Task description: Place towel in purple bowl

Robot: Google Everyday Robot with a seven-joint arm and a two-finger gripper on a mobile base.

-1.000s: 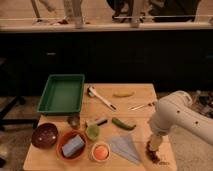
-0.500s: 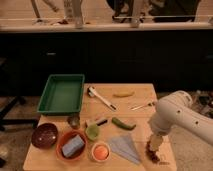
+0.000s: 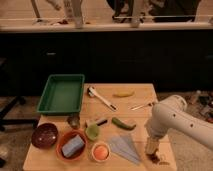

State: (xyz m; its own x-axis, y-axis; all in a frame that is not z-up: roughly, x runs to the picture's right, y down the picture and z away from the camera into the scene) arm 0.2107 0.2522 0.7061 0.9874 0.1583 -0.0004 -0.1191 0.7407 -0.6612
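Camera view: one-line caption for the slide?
Open gripper hangs beside the towel near the table edge; purple bowl sits empty beyond the orange bowl.

Pale grey-blue towel [image 3: 122, 146] lies flat just beside the gripper [image 3: 152, 152] — purple bowl [image 3: 44, 135] sits upright well apart, far left.

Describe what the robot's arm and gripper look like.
The arm is a bulky, smooth white shell with rounded joints; no cables show, only a few small dark dots. The gripper, over the front right corner of the table beside the towel, is narrower, pale tan and darker at its tip.
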